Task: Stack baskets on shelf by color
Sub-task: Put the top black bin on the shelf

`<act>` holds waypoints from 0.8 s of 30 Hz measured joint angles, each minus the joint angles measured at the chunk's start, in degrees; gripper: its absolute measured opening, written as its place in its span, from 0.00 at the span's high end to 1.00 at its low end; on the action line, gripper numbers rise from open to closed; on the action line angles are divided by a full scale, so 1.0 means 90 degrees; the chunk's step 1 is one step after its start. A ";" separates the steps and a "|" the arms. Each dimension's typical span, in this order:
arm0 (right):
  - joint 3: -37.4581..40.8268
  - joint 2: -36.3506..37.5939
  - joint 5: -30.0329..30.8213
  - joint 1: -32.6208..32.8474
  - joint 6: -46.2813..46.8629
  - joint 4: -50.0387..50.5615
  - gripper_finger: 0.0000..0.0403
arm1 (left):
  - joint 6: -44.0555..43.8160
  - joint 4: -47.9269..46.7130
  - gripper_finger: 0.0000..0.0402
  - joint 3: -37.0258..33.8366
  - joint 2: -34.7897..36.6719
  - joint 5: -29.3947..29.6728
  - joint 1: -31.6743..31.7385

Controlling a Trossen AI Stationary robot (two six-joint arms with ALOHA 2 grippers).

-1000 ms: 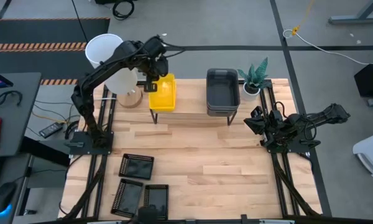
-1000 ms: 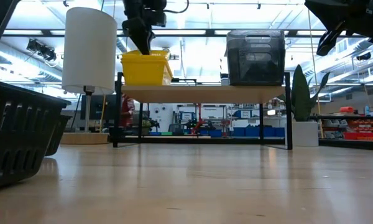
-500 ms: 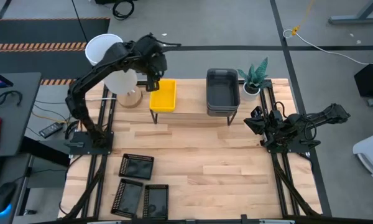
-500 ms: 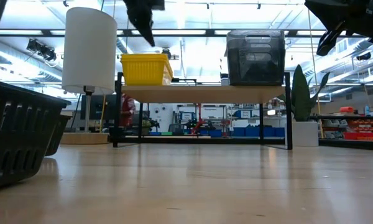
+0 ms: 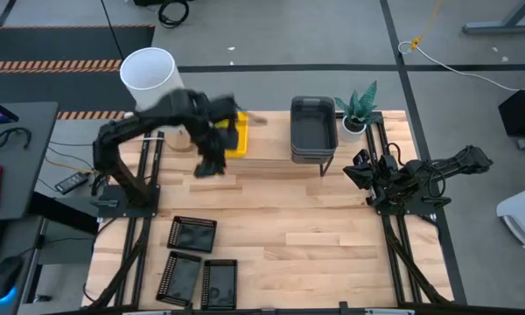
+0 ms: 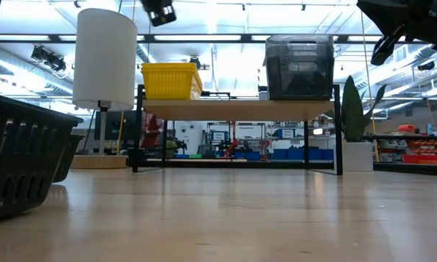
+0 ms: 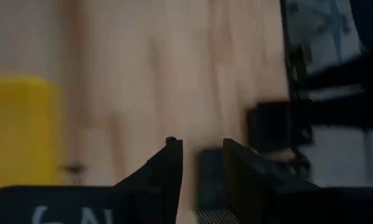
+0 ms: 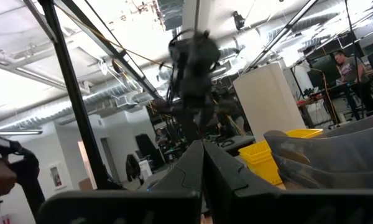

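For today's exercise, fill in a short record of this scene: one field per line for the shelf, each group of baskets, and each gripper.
Shelf: low wooden riser at the table's far edge
Yellow baskets: on the shelf's left end
Grey baskets: stacked on the shelf's right end
Black baskets: three, on the table's near left
Left gripper: empty, slightly open, above the table in front of the shelf
Right gripper: shut, waiting at the table's right edge

Yellow baskets [image 5: 233,136]: you see them stacked on the shelf [image 5: 271,161], left end.
Grey baskets [image 5: 313,128]: stacked, right end.
Black baskets [image 5: 192,234]: three, apart, near-left surface.
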State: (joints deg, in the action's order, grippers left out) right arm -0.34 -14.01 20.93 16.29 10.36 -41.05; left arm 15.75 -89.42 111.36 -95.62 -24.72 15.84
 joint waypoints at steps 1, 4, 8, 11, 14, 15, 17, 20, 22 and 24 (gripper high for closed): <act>0.0001 0.0001 0.0000 0.0001 -0.0001 0.0002 0.96 | -0.0023 -0.0057 0.70 -0.0169 0.0016 0.0007 -0.0176; 0.0001 -0.0001 0.0000 -0.0001 -0.0001 0.0004 0.96 | 0.0065 -0.0041 0.70 -0.0757 0.0081 0.0079 -0.0726; 0.0001 0.0000 0.0000 0.0001 0.0000 -0.0001 0.96 | -0.0236 0.0158 0.70 -0.1776 0.0044 0.0101 -0.1384; 0.0001 -0.0001 0.0000 0.0000 0.0001 0.0001 0.96 | -0.0501 0.0265 0.70 -0.2637 0.0052 0.0099 -0.1784; 0.0001 0.0001 0.0000 -0.0002 0.0001 0.0002 0.96 | -0.1505 0.1115 0.70 -0.3533 0.0052 0.0048 -0.1999; 0.0001 0.0000 0.0000 0.0000 0.0000 -0.0002 0.96 | -0.1897 0.1368 0.70 -0.3795 0.0052 0.0026 -0.2034; 0.0001 -0.0001 0.0000 0.0001 0.0001 0.0002 0.96 | -0.2820 0.1769 0.70 -0.4233 0.0054 0.0019 -0.2077; 0.0001 -0.0001 0.0000 0.0001 0.0001 0.0002 0.96 | -0.3992 0.2224 0.68 -0.4706 0.0052 0.0006 -0.2082; 0.0000 0.0000 0.0000 -0.0001 0.0000 -0.0001 0.96 | -0.4558 0.2379 0.64 -0.4868 0.0062 0.0002 -0.2106; -0.0001 -0.0001 0.0000 -0.0001 0.0001 -0.0001 0.96 | -0.5004 0.2623 0.59 -0.4936 0.0069 0.0020 -0.2159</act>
State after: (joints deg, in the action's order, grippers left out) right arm -0.35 -14.02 20.93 16.28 10.37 -41.06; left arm -29.29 -65.81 66.94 -95.00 -24.54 -3.59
